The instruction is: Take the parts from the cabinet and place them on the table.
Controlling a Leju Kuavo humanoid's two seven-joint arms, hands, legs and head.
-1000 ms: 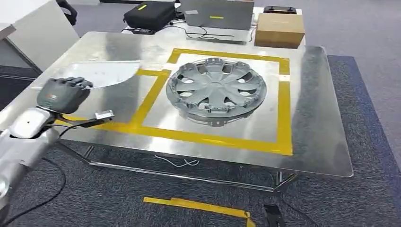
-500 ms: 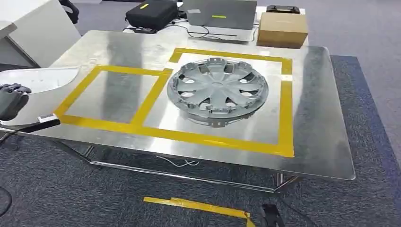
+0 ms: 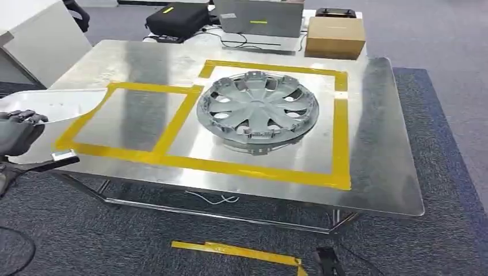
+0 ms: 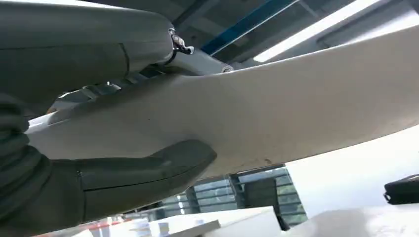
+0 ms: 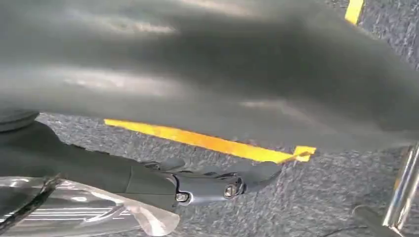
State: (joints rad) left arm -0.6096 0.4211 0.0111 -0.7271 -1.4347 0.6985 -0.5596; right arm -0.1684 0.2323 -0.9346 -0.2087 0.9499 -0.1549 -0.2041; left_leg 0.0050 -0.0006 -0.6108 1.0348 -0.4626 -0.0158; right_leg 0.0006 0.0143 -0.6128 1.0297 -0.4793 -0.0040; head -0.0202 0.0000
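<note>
Head view looks down from high onto the counter (image 3: 380, 144); both wrist views sit close, the right one facing floor.

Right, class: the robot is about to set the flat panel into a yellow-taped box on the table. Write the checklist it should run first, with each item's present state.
1. Panel gripped: the left hand holds the white flat panel, thumb pressed to its underside. Ok.
2. Target free: the left taped box holds nothing. Ok.
3. Panel over target: it hangs at the table's left edge, mostly outside the box. Not ok.
4. Neighbour clear: the wheel cover sits in the right box, apart from the panel. Ok.
5. Right hand free: a clear curved piece lies near it; whether the hand holds it, cannot tell.
</note>
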